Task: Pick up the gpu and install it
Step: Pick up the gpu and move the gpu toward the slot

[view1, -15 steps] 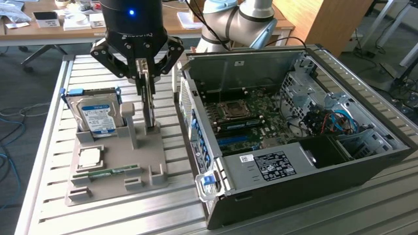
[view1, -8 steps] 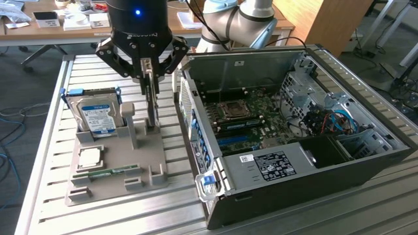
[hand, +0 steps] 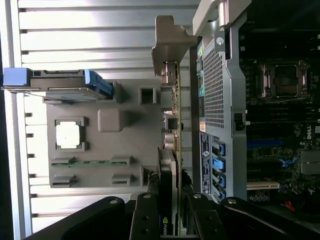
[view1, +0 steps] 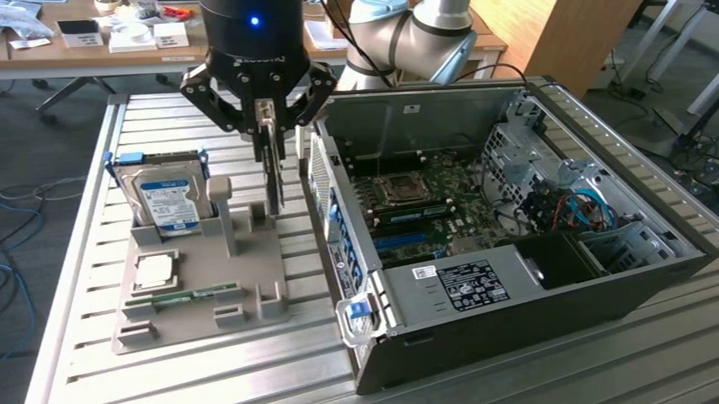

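Gpu (view1: pixel 273 168) (hand: pixel 167 170), a thin flat black card with a green board edge and a bent silver metal bracket, hangs upright and edge-on over the far right corner of the grey moulded plastic holder (view1: pixel 191 278) (hand: pixel 90 105); whether its lower end touches the holder cannot be told. Along the holder's near edge lies a narrow green memory stick (view1: pixel 191 296) (hand: pixel 90 162), and just behind it a square silver processor chip (view1: pixel 154 269) (hand: pixel 67 135). At the holder's far left corner a silver hard drive with a blue-white label (view1: pixel 168 198) (hand: pixel 60 82) stands tilted in blue rails. The black metal-linked gripper (view1: pixel 269 126) (hand: pixel 170 200) is partly closed, clamping the gpu's upper part between its fingers. Holder and open black computer case (view1: pixel 629 278) (hand: pixel 215 75) sit side by side on the ribbed aluminium table (view1: pixel 113 370) (hand: pixel 100 35).
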